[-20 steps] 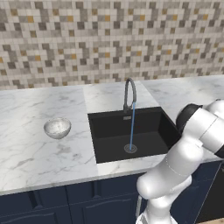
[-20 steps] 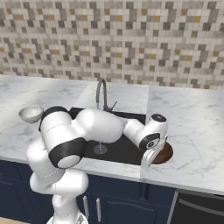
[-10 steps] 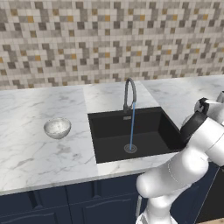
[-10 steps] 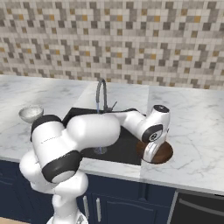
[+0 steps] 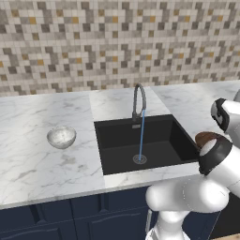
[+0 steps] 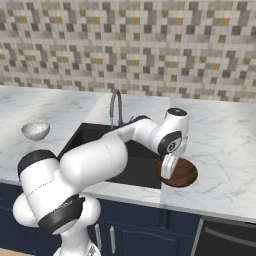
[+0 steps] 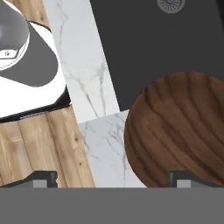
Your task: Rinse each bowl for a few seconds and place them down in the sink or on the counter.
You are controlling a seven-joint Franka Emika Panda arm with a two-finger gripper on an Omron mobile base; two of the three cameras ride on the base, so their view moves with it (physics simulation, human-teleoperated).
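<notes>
At the near edge of the counter (image 6: 220, 165), just right of the sink (image 6: 135, 170), the brown bowl (image 6: 181, 172) sits flat on the marble, its rim slightly over the basin's corner. In the hand view the same brown bowl (image 7: 179, 131) lies at about four o'clock, with the marble strip of the counter (image 7: 83, 74) running from six o'clock up toward eleven and the black sink (image 7: 148, 43) spreading from twelve to two o'clock, its round drain (image 7: 169, 4) at the very top. The gripper (image 7: 113, 178) has its two dark fingertips (image 7: 43, 178) spread wide apart at the bottom of that view, holding nothing; one tip stands before the wooden floor (image 7: 39, 148), the other before the bowl. From the right base camera the gripper (image 6: 169, 169) hangs over the bowl's left edge, at about nine o'clock on its rim. Farther back, the curved faucet (image 5: 138, 101) stands behind the basin at its twelve o'clock and pours a thin blue stream of water (image 5: 141, 136) straight onto the drain (image 5: 139, 159). Well off to the left, at the sink's nine o'clock, the pale speckled bowl (image 5: 62, 137) stands upright on the marble. Beyond everything rises the mosaic wall (image 5: 117, 42).
</notes>
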